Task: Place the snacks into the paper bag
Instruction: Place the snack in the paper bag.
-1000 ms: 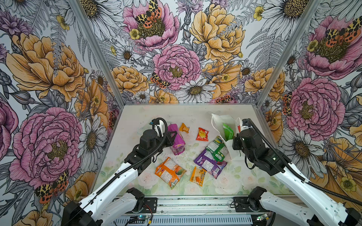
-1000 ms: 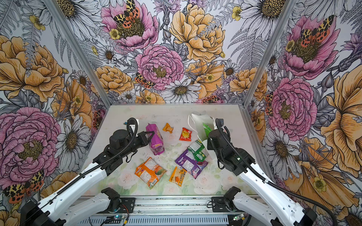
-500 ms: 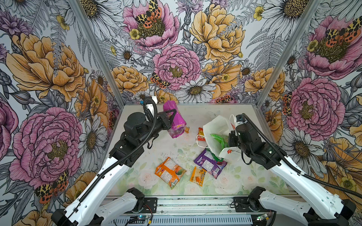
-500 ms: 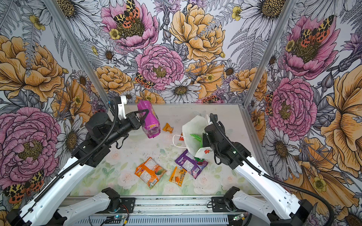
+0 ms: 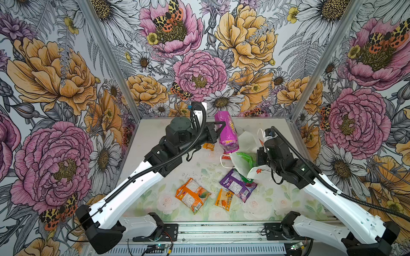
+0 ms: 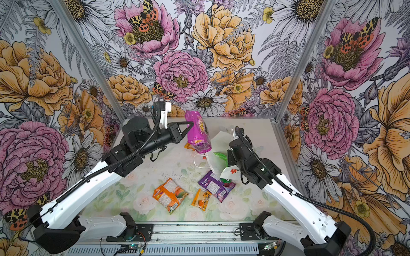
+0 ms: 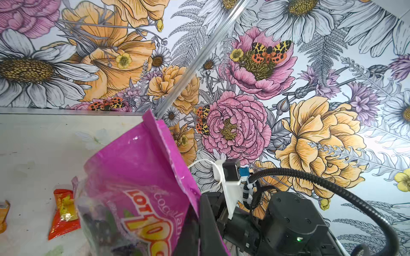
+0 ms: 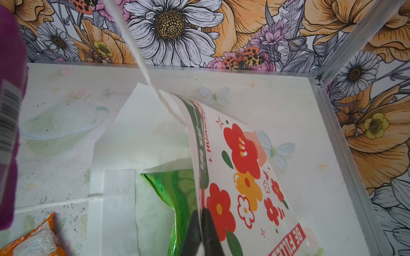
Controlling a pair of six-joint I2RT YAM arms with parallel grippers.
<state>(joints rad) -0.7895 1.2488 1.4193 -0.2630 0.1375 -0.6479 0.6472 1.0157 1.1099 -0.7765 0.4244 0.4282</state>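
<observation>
1. The left pincer (image 5: 222, 126) is clamped tight on the upper edge of a magenta pouch (image 5: 228, 135). The pouch hangs down from it, clear of the table (image 5: 149, 135).
2. The right pincer (image 8: 201, 216) is pinched narrow on one wall of the paper bag (image 8: 244, 155). It holds the bag tipped, mouth turned towards the left pincer. A green chip bag (image 8: 177, 190) lies inside, right beside this pincer's tips.
3. The pouch's lower end hangs just beside the bag's rim, between the two pincers, and is not yet inside.
4. Back towards the arm bases, a purple pouch (image 5: 238, 185), a big orange packet (image 5: 192, 195) and a small orange packet (image 5: 224, 199) lie on the table. A red sachet (image 7: 64, 210) lies below the left pincer.
5. Risks, as I judge them:
   - The pouch is gripped only by its edge, so it may swing or slip.
   - It may catch the rim and fold the mouth shut.
   - With only one paper wall held, the bag could sag or tear.
   - With the bag tipped, the chip bag could slide out.
6. In both top views the right arm's wrist hides its pincer. The bag covers part of the purple pouch, and I cannot tell whether another packet lies beneath it.
</observation>
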